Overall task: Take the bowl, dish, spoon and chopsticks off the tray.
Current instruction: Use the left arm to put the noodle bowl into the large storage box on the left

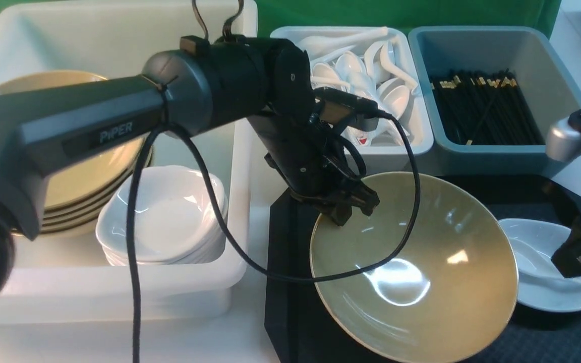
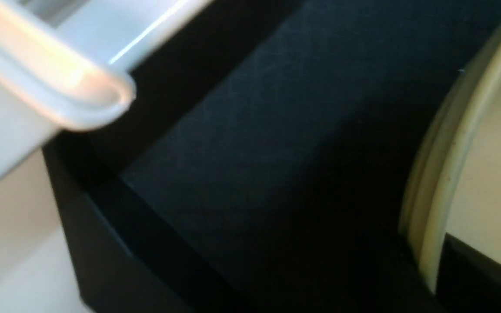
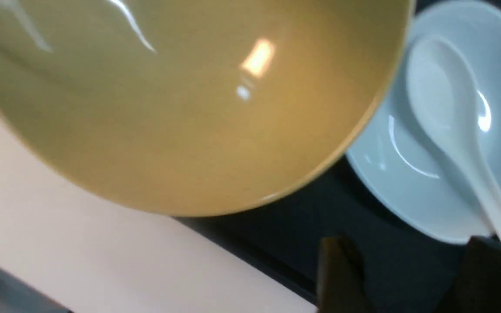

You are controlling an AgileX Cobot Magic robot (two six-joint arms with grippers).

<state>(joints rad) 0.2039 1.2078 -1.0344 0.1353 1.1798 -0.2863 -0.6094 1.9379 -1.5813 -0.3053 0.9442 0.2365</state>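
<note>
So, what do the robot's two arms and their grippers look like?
The left arm is a dark grey boxy link with pale PiPER lettering and a rounded black wrist. A black cable loops along it to the black left gripper. Of the right arm only a silver-grey joint with a black cap shows; the right gripper is black too.

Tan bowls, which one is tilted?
The lone bowl over the black tray, rim in the left claw; the other bowls sit stacked in the white tub.

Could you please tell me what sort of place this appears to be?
Probably a canteen-style dish-return station, perhaps staged: a bin of sorted spoons, another of chopsticks, and a tub holding stacked bowls and dishes.
</note>
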